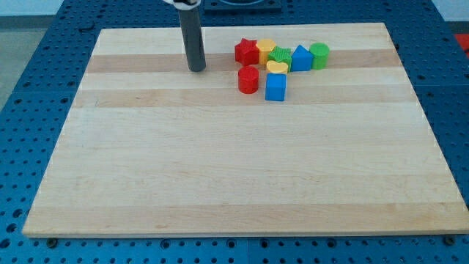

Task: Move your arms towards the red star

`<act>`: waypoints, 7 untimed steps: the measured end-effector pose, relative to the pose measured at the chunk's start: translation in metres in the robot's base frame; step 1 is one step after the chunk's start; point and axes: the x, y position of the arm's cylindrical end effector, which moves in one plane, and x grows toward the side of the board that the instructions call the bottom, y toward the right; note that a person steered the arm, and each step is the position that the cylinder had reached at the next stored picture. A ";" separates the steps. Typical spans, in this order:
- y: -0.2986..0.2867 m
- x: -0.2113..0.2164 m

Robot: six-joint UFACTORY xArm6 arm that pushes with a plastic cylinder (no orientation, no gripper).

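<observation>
rod top cut off at view's top edge. my tip on board, holds nothing, left of red star, apart. star at cluster's left end, touching yellow block.

Wooden board carries clustered coloured blocks near the view's top.

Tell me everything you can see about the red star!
The red star is a small, glossy, plastic-looking block lying flat near the view's top of the wooden board. It sits at the left end of a cluster, pressed against a yellow block on its right. A red cylinder sits just below it. My tip stands apart, to its left.
</observation>
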 end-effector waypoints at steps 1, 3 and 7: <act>-0.002 -0.038; 0.030 -0.088; 0.112 -0.090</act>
